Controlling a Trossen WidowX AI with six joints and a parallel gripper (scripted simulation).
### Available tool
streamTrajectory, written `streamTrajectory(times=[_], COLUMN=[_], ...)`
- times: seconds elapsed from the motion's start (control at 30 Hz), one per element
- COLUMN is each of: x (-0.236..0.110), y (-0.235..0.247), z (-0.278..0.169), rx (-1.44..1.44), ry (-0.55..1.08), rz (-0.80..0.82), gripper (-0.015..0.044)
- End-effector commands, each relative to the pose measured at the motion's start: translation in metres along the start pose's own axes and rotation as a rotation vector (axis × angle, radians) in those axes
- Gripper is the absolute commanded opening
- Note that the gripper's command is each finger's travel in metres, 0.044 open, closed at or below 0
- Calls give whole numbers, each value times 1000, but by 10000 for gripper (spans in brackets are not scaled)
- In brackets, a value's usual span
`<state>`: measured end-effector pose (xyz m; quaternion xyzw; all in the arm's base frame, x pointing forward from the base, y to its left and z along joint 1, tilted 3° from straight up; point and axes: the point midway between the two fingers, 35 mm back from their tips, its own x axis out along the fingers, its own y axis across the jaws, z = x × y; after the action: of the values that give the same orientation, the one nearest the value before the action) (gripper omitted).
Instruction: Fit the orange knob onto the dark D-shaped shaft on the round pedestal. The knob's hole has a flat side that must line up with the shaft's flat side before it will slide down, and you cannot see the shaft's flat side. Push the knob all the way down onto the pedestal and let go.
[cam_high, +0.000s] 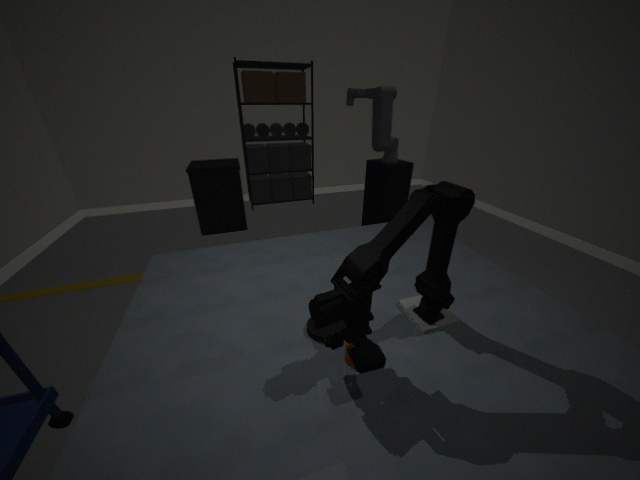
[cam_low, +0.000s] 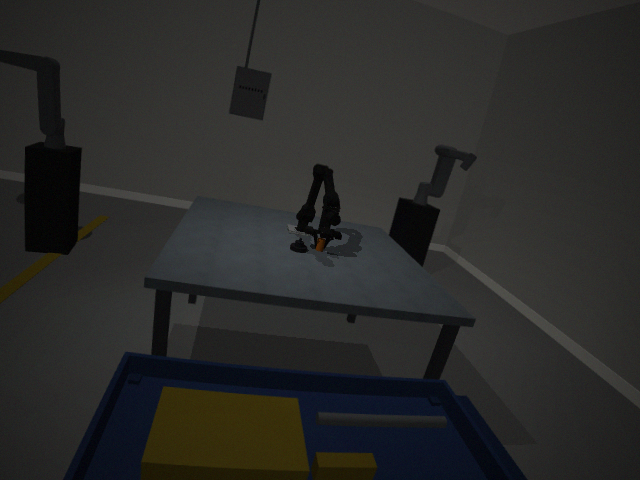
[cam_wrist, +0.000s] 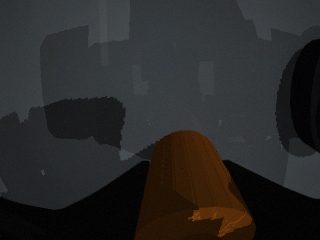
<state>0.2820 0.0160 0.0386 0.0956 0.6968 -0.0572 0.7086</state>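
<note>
The orange knob (cam_high: 347, 355) (cam_low: 321, 244) (cam_wrist: 194, 207) sits low on the grey table (cam_high: 206, 320) (cam_low: 232, 268), with its hole end toward the wrist camera. My gripper (cam_high: 357, 356) (cam_low: 322, 241) (cam_wrist: 186, 168) is shut on the knob, with a dark finger on each side of it. The round dark pedestal (cam_high: 316, 332) (cam_low: 297, 246) (cam_wrist: 303, 107) stands close beside the knob and is partly hidden by my arm. In the wrist view it is at the right edge. I cannot make out the shaft.
My arm's white base plate (cam_high: 407, 304) lies behind the knob. Off the table are a shelf rack (cam_high: 273, 134), two dark cabinets (cam_high: 217, 196) (cam_high: 386, 191), another grey arm (cam_high: 381, 118) and a blue cart (cam_low: 129, 372) with yellow boxes.
</note>
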Motion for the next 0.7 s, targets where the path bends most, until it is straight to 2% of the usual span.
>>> streamTrajectory(times=[0.0,0.03,0.67], x=[-11,-17,-120], y=[0,0,-6], z=[3,4,3], rx=[5,5,5], ry=[-2,-2,-3], rz=[0,0,-2], gripper=[13,0,0])
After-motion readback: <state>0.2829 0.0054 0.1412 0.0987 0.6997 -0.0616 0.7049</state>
